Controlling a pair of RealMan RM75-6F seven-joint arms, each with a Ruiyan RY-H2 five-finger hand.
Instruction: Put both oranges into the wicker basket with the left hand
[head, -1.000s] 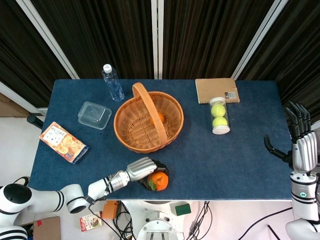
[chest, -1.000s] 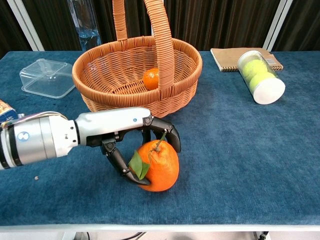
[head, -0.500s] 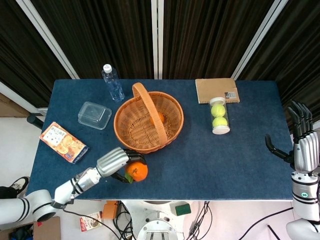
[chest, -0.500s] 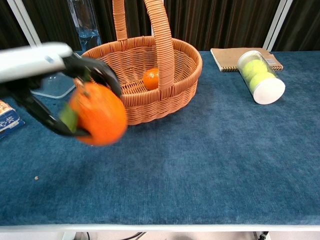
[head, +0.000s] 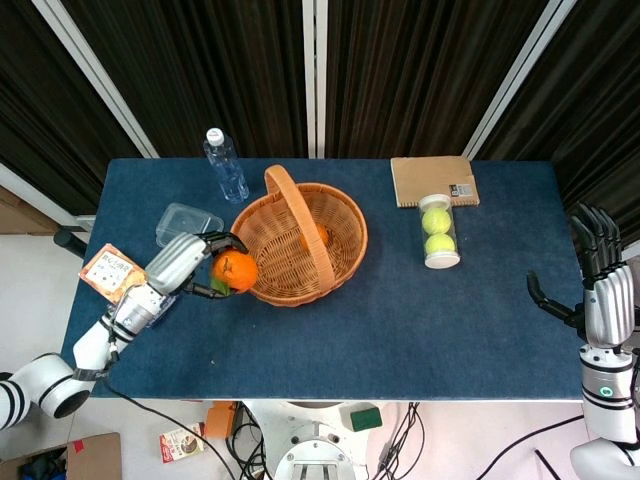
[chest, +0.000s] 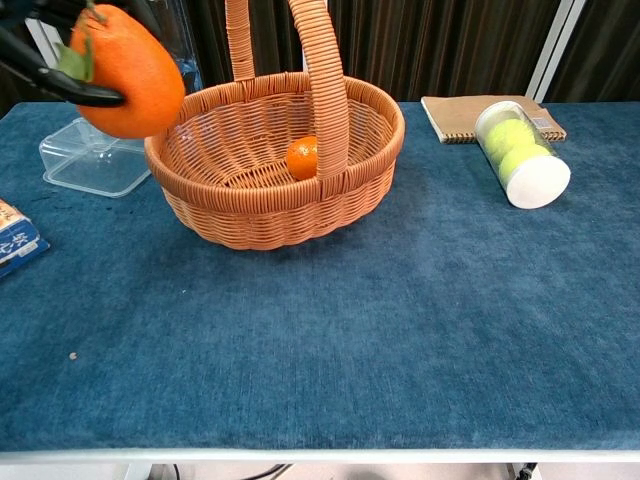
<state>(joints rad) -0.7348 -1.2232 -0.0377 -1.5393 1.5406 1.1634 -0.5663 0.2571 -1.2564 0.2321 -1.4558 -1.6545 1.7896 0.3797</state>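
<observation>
My left hand (head: 192, 262) grips a large orange (head: 234, 270) with green leaves, lifted in the air just left of the wicker basket (head: 262, 272). In the chest view that orange (chest: 125, 70) hangs at the top left, over the basket's left rim (chest: 165, 165), with dark fingers (chest: 75, 92) under it. A smaller orange (chest: 302, 157) lies inside the basket, partly behind the handle (chest: 328, 90). My right hand (head: 598, 275) hovers open off the table's right edge, holding nothing.
A clear plastic box (head: 184, 226) and a water bottle (head: 226, 166) stand left of the basket. A snack carton (head: 112, 272) lies at the left edge. A tube of tennis balls (head: 438, 232) and a brown notebook (head: 432, 180) sit to the right.
My left hand lifted the large orange off the table's front edge and carried it up and left to the basket's left rim. The right hand stayed put.
</observation>
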